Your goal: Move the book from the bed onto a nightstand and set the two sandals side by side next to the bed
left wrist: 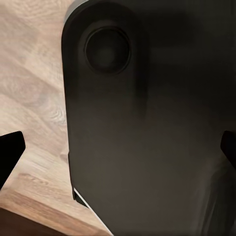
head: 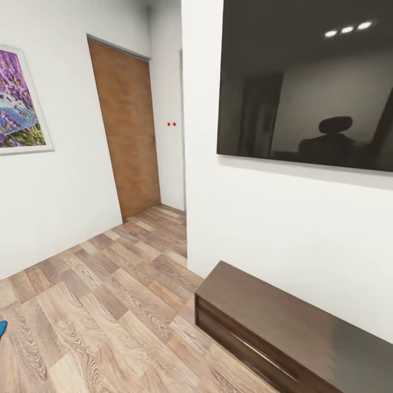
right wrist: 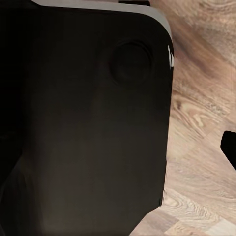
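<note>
A: Where are the task's things right now?

B: At the near left edge of the head view a sliver of bright blue [head: 2,329] lies on the wood-plank floor [head: 109,305]. My guess is 1 of the 2 sandals, but too little shows to be sure. Further out there is a long dark-brown TV cabinet [head: 295,327] near right, a big black wall screen [head: 305,82] above it, a brown wooden door [head: 128,125] far left, and a purple framed painting [head: 16,103] on the left wall.

A: So which step is in hand?

B: I judge it is travel: the robot faces a wall and a door, not a bed or nightstand. Next it needs to turn the base and head towards that blue sliver and find the bed before any reaching.

A: And the arms?

B: Each wrist camera looks onto a dark rounded body panel, probably the robot's own, with floor planks beside it, so both arms seem tucked low and close. The left hand [left wrist: 118,147] shows dark fingertips at opposite edges of the picture, spread wide and holding nothing. Of the right hand [right wrist: 228,145] just 1 dark tip shows, so I cannot tell its spread.
</note>
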